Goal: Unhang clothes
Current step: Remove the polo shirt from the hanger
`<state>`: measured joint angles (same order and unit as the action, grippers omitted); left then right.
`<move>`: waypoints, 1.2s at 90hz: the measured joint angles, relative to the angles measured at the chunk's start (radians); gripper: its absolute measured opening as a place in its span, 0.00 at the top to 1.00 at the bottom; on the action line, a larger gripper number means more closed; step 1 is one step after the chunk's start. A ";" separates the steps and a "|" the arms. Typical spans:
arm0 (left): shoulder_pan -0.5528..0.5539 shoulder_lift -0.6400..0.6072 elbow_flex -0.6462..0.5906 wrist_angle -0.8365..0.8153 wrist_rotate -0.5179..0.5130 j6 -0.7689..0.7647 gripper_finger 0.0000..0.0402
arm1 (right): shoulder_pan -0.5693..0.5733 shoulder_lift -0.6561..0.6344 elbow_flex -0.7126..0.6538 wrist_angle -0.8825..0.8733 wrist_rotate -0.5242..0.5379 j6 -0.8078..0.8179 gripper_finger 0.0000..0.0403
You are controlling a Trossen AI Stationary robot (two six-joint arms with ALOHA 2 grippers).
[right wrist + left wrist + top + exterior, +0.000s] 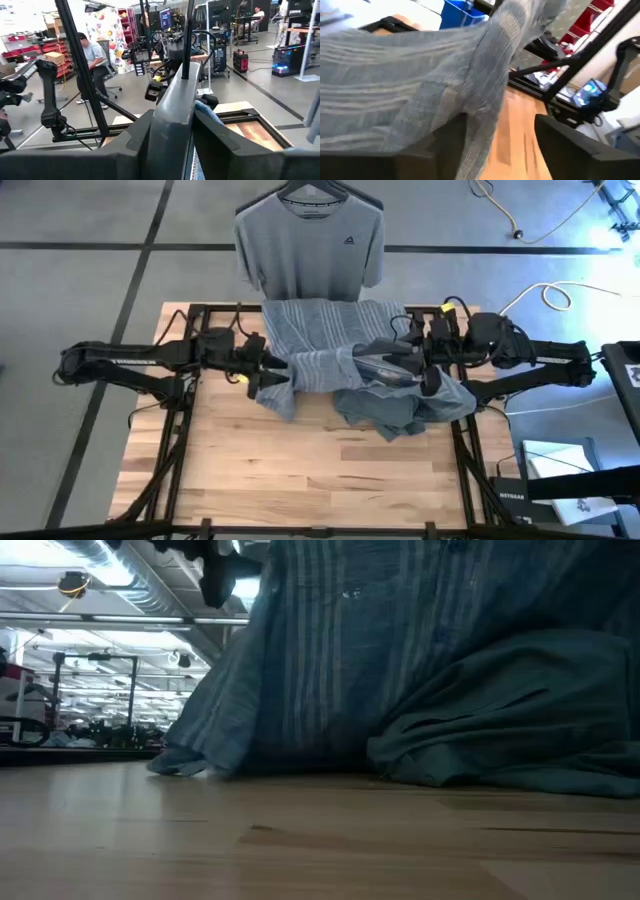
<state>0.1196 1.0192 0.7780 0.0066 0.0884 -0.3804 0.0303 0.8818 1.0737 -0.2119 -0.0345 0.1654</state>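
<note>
Presently, by label:

Risk: could snag or tear the striped blue-grey shirt point(330, 355) if pulled apart too hard between the two arms while draped over the frame rail point(205, 310); hem already bunched on the wooden table point(300, 470), so may drag or slide off the near side.

Second risk: hanger point(172, 125) could slip and drop if released carelessly.

Left gripper point(262, 367): open by the shirt's edge at the cloth's left side; fabric not pinched between the fingers in the left wrist view.

Right gripper point(400, 360): clamped on the dark hanger, with cloth just beneath; sits over the shirt's right half.

Striped shirt position: spread across the table's far middle, partly lifted, partly heaped.

Grey T-shirt point(310, 245): hanging on its own hanger beyond the table, untouched.
</note>
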 joint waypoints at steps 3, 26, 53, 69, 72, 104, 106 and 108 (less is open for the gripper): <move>-0.001 0.002 0.000 0.015 -0.032 0.023 0.38 | 0.000 0.002 0.000 -0.001 0.000 0.000 0.74; -0.022 0.016 0.000 0.030 -0.099 0.125 0.31 | 0.002 0.026 0.000 0.019 -0.002 0.005 0.74; -0.023 0.066 0.000 0.051 -0.116 0.124 0.32 | 0.002 0.039 0.008 0.028 -0.005 -0.008 0.74; -0.040 0.067 0.000 0.052 -0.136 0.120 0.58 | 0.002 0.039 0.008 0.031 -0.009 -0.005 0.74; -0.040 0.067 0.000 0.050 -0.136 0.121 0.66 | 0.002 0.039 0.008 0.031 -0.009 -0.005 0.74; -0.037 0.008 0.023 0.005 -0.176 0.159 1.00 | 0.002 0.006 0.008 0.017 -0.050 0.017 0.74; -0.034 -0.002 0.023 -0.011 -0.178 0.162 1.00 | 0.002 -0.003 0.008 0.008 -0.050 0.017 0.74; -0.030 -0.014 0.023 -0.029 -0.179 0.165 1.00 | 0.002 -0.012 0.008 0.003 -0.050 0.017 0.74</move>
<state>0.0898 1.0051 0.8013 -0.0223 -0.0903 -0.2151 0.0322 0.8697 1.0817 -0.2089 -0.0850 0.1825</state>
